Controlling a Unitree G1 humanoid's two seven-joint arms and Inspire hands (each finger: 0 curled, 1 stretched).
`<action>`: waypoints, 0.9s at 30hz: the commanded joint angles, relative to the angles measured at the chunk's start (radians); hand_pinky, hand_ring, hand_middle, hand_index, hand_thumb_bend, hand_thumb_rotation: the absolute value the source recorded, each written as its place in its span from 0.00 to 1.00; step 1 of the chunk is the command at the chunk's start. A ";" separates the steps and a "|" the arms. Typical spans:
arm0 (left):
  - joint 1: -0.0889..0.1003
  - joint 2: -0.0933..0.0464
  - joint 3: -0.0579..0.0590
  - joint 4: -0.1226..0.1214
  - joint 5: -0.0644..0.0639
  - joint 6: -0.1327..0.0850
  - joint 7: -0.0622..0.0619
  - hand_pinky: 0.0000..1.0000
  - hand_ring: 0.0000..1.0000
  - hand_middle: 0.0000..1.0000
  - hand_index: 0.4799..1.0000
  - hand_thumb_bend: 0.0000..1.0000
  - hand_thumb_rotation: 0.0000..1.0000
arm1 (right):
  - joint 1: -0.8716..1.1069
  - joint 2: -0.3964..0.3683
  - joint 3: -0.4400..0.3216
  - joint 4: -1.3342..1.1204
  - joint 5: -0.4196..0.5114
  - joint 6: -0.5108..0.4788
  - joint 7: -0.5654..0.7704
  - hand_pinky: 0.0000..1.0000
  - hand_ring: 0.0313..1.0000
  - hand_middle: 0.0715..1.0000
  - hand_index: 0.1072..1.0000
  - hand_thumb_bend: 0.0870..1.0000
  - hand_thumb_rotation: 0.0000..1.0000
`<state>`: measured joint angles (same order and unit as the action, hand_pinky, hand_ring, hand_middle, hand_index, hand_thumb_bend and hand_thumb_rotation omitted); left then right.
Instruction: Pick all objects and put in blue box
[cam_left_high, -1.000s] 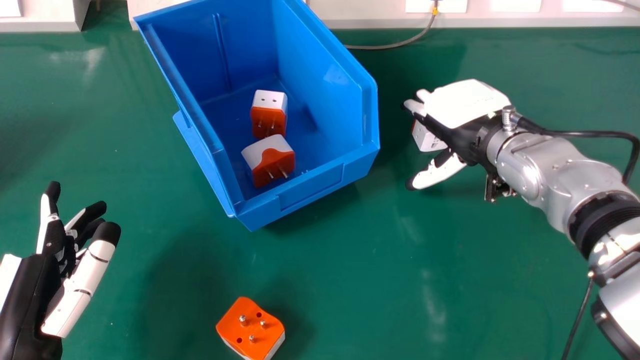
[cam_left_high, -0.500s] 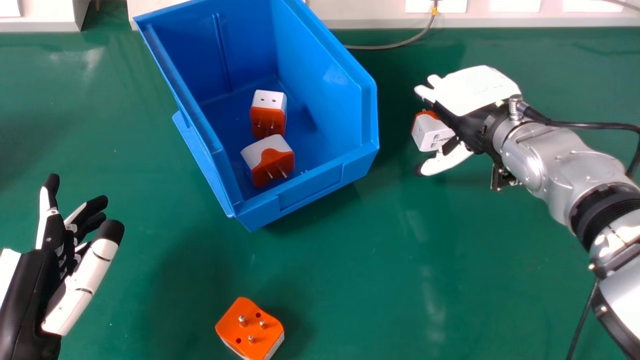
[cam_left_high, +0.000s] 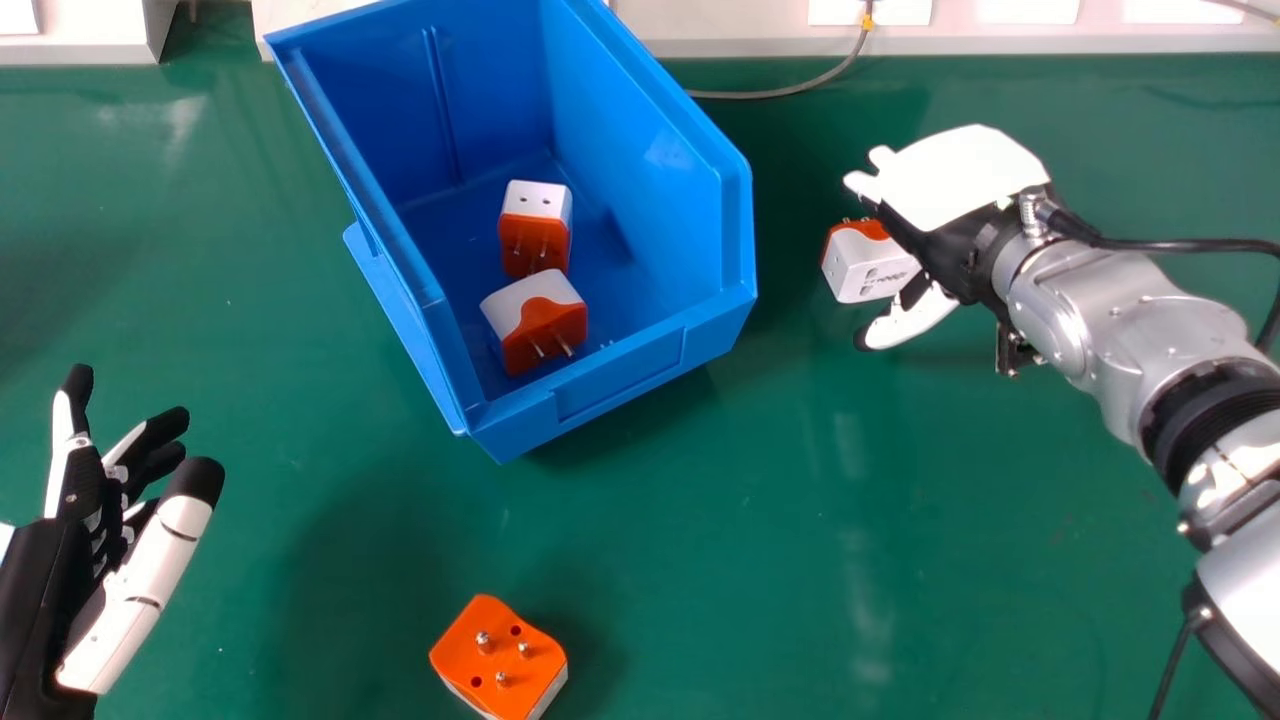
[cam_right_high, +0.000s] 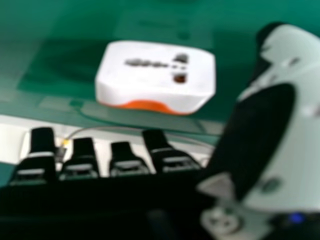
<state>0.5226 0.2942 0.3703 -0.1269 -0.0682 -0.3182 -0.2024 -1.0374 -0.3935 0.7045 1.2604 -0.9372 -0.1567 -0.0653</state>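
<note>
while two orange-and-white adapters lie inside the blue box (cam_left_high: 615, 385), another two sit outside it on the green table (cam_left_high: 750, 560), as the head view shows. of the pair inside, the farther adapter (cam_left_high: 537, 225) has its pins towards the near wall, and the nearer adapter (cam_left_high: 535, 315) lies tilted just in front of it; whether they touch, i cannot tell. the loose adapter (cam_left_high: 500, 655) rests at the near edge of the view, its orange face and metal pins upwards. to the right of the box, apart from its wall, is the printed adapter (cam_left_high: 868, 272), partly covered by the right hand (cam_left_high: 950, 185), which is spread and relaxed, back upwards, grasping nothing. the left hand (cam_left_high: 55, 560) is at the lower left, well apart from the box, its fingers loosely extended and nothing held. a thin grey cable (cam_left_high: 765, 95) lies along the far side of the table.

in the right hand view, the printed adapter is on the table ahead of the palm, its white marked side showing above an orange strip. the fingers (cam_right_high: 82, 157) are extended and the thumb (cam_right_high: 280, 125) stands well away from them, unclosed, with a visible gap between the adapter and both.
</note>
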 joint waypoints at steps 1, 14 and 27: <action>0.015 0.008 0.018 -0.033 -0.001 -0.016 -0.003 0.84 0.90 0.91 0.84 0.62 0.79 | -0.042 -0.003 -0.003 0.007 0.007 0.012 -0.010 0.86 0.96 0.97 0.91 0.39 0.49; 0.133 0.004 0.091 -0.137 -0.050 -0.006 -0.039 0.83 0.90 0.90 0.83 0.64 0.80 | -0.012 0.048 -0.034 0.022 0.071 0.010 0.036 0.83 0.93 0.92 0.87 0.35 0.45; 0.227 0.004 0.186 -0.235 -0.097 0.017 -0.083 0.82 0.89 0.90 0.82 0.69 0.81 | 0.031 0.078 -0.069 0.031 0.132 -0.014 0.041 0.77 0.88 0.88 0.83 0.32 0.38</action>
<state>0.7332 0.2924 0.5330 -0.3218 -0.1545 -0.2939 -0.2808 -1.0166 -0.3154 0.6480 1.2920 -0.8277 -0.1648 -0.0245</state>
